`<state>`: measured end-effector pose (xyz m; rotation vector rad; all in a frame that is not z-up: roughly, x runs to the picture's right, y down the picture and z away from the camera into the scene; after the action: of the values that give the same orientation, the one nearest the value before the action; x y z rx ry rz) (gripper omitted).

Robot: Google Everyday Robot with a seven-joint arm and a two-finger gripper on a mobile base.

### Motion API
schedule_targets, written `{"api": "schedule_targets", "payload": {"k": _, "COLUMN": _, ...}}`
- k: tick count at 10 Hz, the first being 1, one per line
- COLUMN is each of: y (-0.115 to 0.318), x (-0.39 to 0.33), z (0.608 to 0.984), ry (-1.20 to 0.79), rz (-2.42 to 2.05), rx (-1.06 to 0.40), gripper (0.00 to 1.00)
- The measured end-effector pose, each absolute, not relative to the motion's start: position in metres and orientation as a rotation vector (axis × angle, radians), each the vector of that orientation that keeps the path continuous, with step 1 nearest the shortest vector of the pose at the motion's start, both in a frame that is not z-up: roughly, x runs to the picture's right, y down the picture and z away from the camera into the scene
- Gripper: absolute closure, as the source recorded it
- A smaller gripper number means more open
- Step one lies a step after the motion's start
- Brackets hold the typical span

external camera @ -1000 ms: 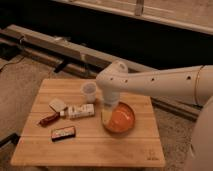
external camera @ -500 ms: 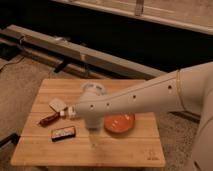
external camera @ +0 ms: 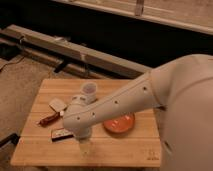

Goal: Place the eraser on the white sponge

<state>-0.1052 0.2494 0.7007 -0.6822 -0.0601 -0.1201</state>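
Evidently the approach step: the gripper [external camera: 85, 146] hangs over the table's [external camera: 125, 150] front edge. Its opening cannot be told, and nothing is visibly held. The eraser [external camera: 62, 134] lies ungrasped at its nine o'clock, with the white sponge [external camera: 58, 104] at the eraser's twelve. Next, it should probably travel toward nine o'clock and descend.

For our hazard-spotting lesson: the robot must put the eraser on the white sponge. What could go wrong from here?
1. The gripper hangs over the table beside the eraser, not above it; lowering here may miss or shove it.
2. The red-handled tool lies between eraser and white sponge; a low carry could snag it.
3. The arm runs close to the cup and might tip it.
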Motion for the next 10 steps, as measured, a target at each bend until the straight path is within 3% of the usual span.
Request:
{"api": "schedule_targets", "payload": {"k": 5, "y": 0.240, "x": -0.142, "z": 0.736, "ry": -0.079, "rz": -0.145, "rx": -0.688, "gripper": 0.20}}
{"api": "schedule_targets", "payload": {"k": 10, "y": 0.265, "x": -0.162, "z": 0.746, "ry": -0.095, "rz": -0.195, "rx": -0.693, "gripper": 0.20}}
